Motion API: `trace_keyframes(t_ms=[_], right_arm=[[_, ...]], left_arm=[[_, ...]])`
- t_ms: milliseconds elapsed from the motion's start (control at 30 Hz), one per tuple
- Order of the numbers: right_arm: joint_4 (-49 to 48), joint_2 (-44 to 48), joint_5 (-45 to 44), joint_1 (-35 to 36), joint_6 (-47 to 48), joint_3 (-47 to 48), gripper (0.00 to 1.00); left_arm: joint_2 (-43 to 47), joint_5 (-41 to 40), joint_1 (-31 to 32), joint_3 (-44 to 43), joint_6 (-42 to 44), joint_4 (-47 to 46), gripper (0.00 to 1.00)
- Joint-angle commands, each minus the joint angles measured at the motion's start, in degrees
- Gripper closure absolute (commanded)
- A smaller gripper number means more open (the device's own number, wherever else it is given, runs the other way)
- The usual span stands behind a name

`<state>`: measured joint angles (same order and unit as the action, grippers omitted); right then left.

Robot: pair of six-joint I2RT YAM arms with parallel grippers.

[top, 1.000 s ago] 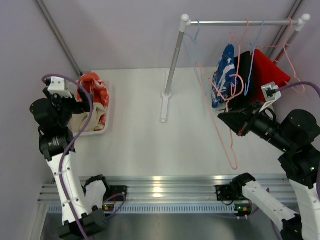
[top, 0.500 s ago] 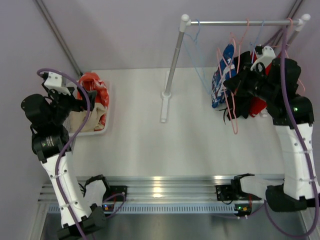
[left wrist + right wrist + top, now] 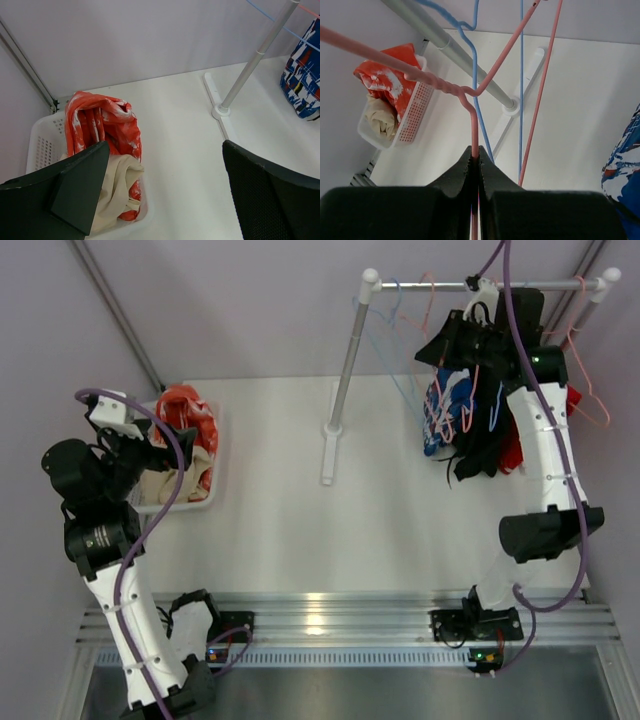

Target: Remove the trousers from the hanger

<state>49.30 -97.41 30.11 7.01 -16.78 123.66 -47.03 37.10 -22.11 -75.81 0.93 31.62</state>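
Observation:
My right gripper is raised next to the rail and is shut on the wire of an empty pink hanger; the wrist view shows the jaws pinched on it. Blue-and-white trousers, black trousers and red trousers hang on hangers below the rail. Orange-red trousers and beige trousers lie in the white basket. My left gripper is open and empty, above the basket's right side.
The rack's upright post stands on a white foot at mid-table. Empty blue and pink hangers hang from the rail. A grey pole runs along the back left wall.
My right arm has swung across to the rail, carrying the empty pink hanger with it. My left arm has shifted only slightly above the basket.

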Motion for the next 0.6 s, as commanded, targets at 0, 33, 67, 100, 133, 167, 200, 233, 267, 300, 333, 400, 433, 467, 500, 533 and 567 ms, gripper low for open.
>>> trace_keyframes(t_ms=[0, 33, 67, 100, 133, 167, 200, 233, 267, 300, 333, 400, 433, 467, 500, 533, 567], right_arm=[[-5.6, -2.3, -0.1, 1.3, -1.8, 5.7, 1.0], [-6.4, -3.3, -1.0, 1.7, -1.9, 6.0, 1.0], [-6.9, -3.8, -1.5, 2.0, -1.9, 6.9, 1.0], [-7.8, -4.6, -2.0, 2.4, -2.0, 7.5, 1.0], [-8.2, -6.1, -2.5, 2.5, -2.2, 8.3, 1.0], [-8.3, -6.8, -3.0, 2.6, -2.2, 10.0, 1.0], [-9.1, -7.5, -3.4, 2.7, -2.3, 10.6, 1.0], [-9.4, -8.1, -4.0, 2.7, -2.2, 11.3, 1.0], [-9.6, -9.0, -4.1, 2.7, -2.3, 12.0, 1.0], [-9.7, -9.6, -4.0, 2.7, -2.3, 12.1, 1.0], [-9.7, -10.2, -3.9, 2.8, -2.1, 12.3, 1.0], [-9.2, -10.5, -3.7, 3.2, -1.7, 12.1, 1.0], [-8.8, -10.6, -3.8, 3.5, -1.2, 12.0, 1.0], [-8.7, -10.6, -3.7, 3.5, -1.2, 11.2, 1.0], [-8.7, -10.4, -3.6, 3.6, -1.0, 10.7, 0.98], [-8.3, -10.3, -3.4, 3.7, -0.5, 10.1, 0.96], [-8.2, -10.2, -3.5, 3.8, -0.1, 9.9, 0.93]], left_arm=[[1.3, 1.6, -0.2, 0.4, -0.4, -0.6, 0.01], [1.5, 1.6, -0.2, 0.6, -0.5, -0.5, 0.01], [1.5, 1.5, -0.2, 0.7, -0.6, -0.5, 0.01], [1.7, 1.5, -0.2, 0.8, -0.8, -0.6, 0.01], [1.7, 1.6, -0.2, 1.1, -0.7, -0.5, 0.01], [1.8, 1.7, -0.1, 1.2, -0.7, -0.6, 0.01], [1.8, 1.7, -0.2, 1.4, -0.7, -0.6, 0.01], [1.9, 1.6, -0.1, 1.6, -0.8, -0.6, 0.01], [2.1, 1.5, -0.2, 1.7, -0.7, -0.5, 0.01], [2.1, 1.3, -0.2, 1.8, -0.7, -0.5, 0.01], [2.1, 1.1, -0.2, 1.9, -0.6, -0.4, 0.01], [2.3, 1.0, -0.2, 2.4, -0.3, -0.5, 0.01], [2.1, 0.9, -0.2, 2.4, -0.3, -0.5, 0.01], [2.0, 0.8, -0.2, 2.5, -0.3, -0.4, 0.01], [2.0, 0.9, -0.1, 2.5, -0.2, -0.5, 0.01], [1.8, 1.0, -0.1, 2.5, -0.5, -0.7, 0.01], [1.6, 0.9, -0.2, 2.4, -0.7, -0.8, 0.01]])
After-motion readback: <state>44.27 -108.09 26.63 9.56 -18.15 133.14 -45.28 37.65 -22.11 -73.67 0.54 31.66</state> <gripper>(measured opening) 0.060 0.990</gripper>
